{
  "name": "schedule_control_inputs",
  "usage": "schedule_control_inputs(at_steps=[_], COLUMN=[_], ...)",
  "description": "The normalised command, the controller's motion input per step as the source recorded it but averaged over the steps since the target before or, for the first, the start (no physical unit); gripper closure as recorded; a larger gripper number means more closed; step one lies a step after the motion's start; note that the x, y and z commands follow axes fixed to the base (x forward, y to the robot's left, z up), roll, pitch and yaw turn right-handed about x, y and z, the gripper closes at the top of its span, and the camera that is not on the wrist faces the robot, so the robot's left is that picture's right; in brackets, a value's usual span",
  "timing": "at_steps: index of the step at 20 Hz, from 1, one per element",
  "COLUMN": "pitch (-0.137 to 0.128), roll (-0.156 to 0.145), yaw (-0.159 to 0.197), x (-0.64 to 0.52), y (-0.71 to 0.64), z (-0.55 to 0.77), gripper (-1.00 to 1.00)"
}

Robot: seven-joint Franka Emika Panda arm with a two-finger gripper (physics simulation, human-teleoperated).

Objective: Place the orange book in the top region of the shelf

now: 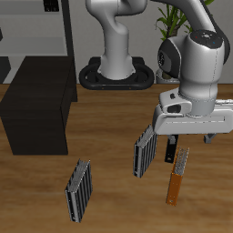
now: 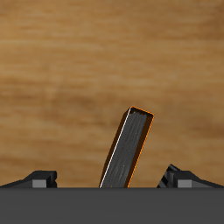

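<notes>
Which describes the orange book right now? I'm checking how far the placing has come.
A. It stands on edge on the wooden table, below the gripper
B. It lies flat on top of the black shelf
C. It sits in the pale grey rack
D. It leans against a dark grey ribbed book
A: the orange book stands on edge on the table, under the gripper, apart from the shelf.
</notes>
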Motion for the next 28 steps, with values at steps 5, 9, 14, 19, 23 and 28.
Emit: schedule_control_inputs(at_steps=[5, 9, 14, 19, 23, 28], pitch=[-0.006, 0.003, 0.032, 0.028, 0.056, 0.09], roll=[-0.019, -0.003, -0.023, -0.006, -0.026, -0.025], yaw=[-0.021, -0.002, -0.026, -0.017, -0.026, -0.032], x=[0.04, 0.03, 0.06, 0.04, 0.02, 0.08], y=[0.0, -0.03, -0.05, -0.07, -0.12, -0.14], z=[-0.25, -0.3, -0.26, -0.16, -0.21, -0.46], gripper=[-1.0, -1.0, -1.0, -1.0, -1.0, 1.0])
